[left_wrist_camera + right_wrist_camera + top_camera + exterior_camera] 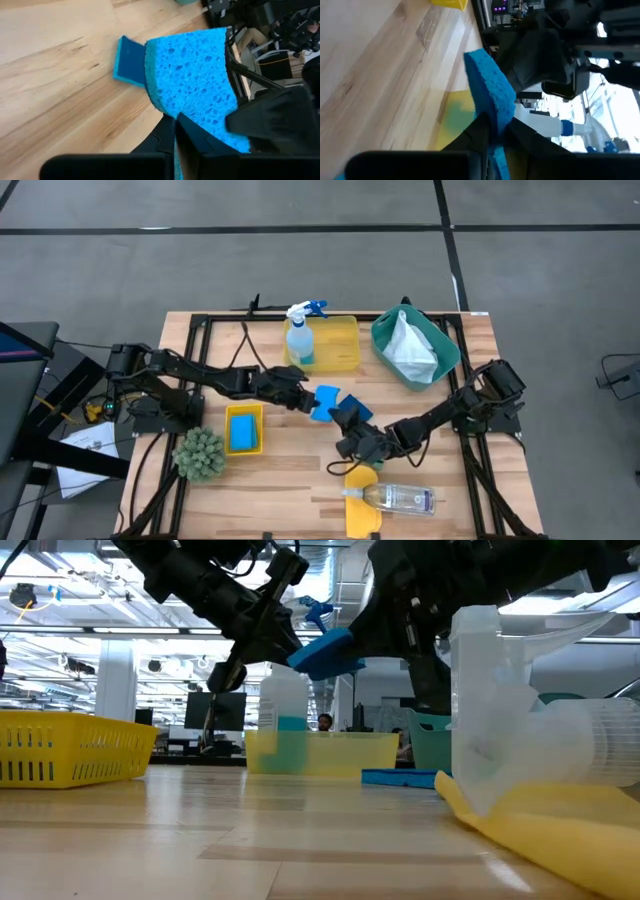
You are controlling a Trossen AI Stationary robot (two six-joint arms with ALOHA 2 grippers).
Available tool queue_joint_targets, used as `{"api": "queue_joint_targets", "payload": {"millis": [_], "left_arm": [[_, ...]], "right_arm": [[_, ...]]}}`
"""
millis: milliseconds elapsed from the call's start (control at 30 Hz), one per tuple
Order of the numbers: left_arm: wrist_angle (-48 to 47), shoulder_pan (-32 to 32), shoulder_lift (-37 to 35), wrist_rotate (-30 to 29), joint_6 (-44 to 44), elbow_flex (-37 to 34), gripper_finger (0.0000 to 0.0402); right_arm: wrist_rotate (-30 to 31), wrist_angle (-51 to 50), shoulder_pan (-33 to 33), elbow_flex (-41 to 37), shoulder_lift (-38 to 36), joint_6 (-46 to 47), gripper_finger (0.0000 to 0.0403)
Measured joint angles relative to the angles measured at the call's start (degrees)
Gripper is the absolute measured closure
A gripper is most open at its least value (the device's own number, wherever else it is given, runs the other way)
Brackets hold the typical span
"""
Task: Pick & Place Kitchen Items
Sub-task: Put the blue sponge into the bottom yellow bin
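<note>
A bright blue sponge (325,398) hangs above the table's middle, and my left gripper is shut on it while my right one is opening. My left gripper (305,397) reaches it from the table's left. My right gripper (341,416) reaches it from the right and near side. The low view shows the sponge (325,650) well above the wood. A second, darker blue sponge (128,66) lies flat on the table just beyond it. My left gripper pinches the sponge between its two fingers at one edge (184,119), with the porous face spreading out ahead of them. It comes in slanting down from the table's left. The sponge is clear of the table. My right gripper has the same sponge between its two fingers at the opposite end (494,116), one finger on each broad face. It comes in nearly level from the table's right and near side. The sponge stands edge-on ahead of the fingers, off the wood.
A small yellow tray (244,412) holding a blue sponge and a spiky green ball (200,452) sit at the near left. A yellow tray (340,345) with a spray bottle (299,338) and a teal bin (444,348) with a white cloth stand at the back. A clear bottle (398,499) lies on a yellow cloth (362,518) near the front.
</note>
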Motion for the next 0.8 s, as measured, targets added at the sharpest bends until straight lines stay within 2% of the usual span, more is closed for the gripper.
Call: {"api": "queue_joint_targets", "payload": {"millis": [433, 633, 800], "left_arm": [[-6.8, -1.1, -0.5, -1.6, -5.0, 0.0, 0.0401], [-12.4, -1.6, -4.5, -4.8, -6.7, 0.0, 0.0401], [-19.2, -2.5, -10.4, -9.2, -9.6, 0.0, 0.0401]], "right_arm": [[0.7, -0.1, -0.4, -0.4, -0.1, 8.0, 0.0263], [1.6, -0.2, -0.4, -3.0, -2.4, 11.2, 0.0219], [1.6, -0.2, -0.3, -5.8, -7.2, 15.1, 0.0200]]}}
